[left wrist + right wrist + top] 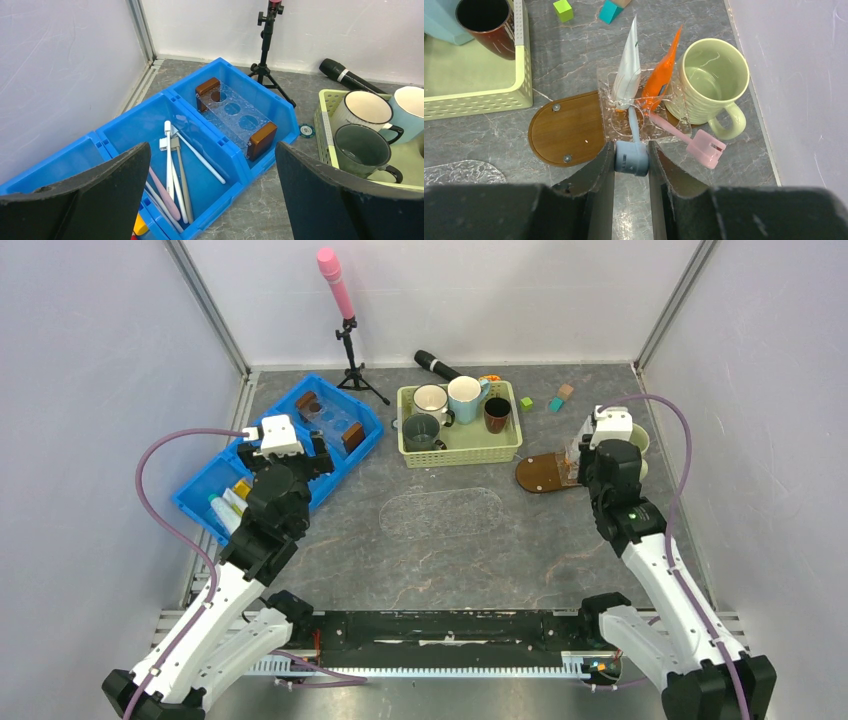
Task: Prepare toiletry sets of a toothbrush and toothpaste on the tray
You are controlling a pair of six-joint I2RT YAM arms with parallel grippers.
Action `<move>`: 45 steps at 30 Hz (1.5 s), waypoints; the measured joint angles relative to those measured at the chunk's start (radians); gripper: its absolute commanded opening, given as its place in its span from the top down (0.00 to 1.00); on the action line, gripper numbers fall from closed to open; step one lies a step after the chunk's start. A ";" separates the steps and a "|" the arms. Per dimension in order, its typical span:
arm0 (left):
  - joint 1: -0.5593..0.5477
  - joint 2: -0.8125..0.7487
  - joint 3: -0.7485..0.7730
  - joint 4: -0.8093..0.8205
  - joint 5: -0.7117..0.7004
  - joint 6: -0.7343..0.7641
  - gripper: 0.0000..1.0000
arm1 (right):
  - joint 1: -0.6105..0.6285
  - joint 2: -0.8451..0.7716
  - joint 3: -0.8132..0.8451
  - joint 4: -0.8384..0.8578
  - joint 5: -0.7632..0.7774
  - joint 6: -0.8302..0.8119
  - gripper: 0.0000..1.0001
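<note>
The right fingers point(596, 175) pinch the thick end of a blue-grey plastic toothbrush point(631, 156), whose thin end seems to enter the clear holder point(611, 122) on the dark-brown wooden oval tray point(566, 130). A crooked push could tip this holder with its white toothpaste tube point(629, 65) and orange toothpaste tube point(664, 67). The left fingers point(100, 190) are spread above the blue divided bin point(222, 145) of loose toothbrushes point(170, 165).

Right wrist view: blue toothbrush point(633, 159), its near end is in plain view between the clamping fingers of the right gripper point(631, 149). Tray point(566, 127): the part ahead and right of the tool lies under a clear holder point(608, 90), and its near edge is behind a finger.

Left wrist view: toothbrushes point(172, 170) run behind the left gripper point(212, 152), hiding their ends. Yellow item point(140, 226) is cut off at the bottom edge and cannot be identified.
</note>
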 measured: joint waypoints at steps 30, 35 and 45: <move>0.005 0.000 0.000 0.014 0.000 0.000 0.00 | -0.100 0.047 0.000 0.017 -0.183 0.026 0.90; 0.005 -0.001 0.000 0.014 0.000 0.000 0.00 | -0.100 0.048 0.013 0.002 -0.183 0.023 0.92; 0.005 -0.002 -0.003 0.014 0.000 0.000 0.00 | -0.100 0.048 0.027 -0.008 -0.183 0.018 0.91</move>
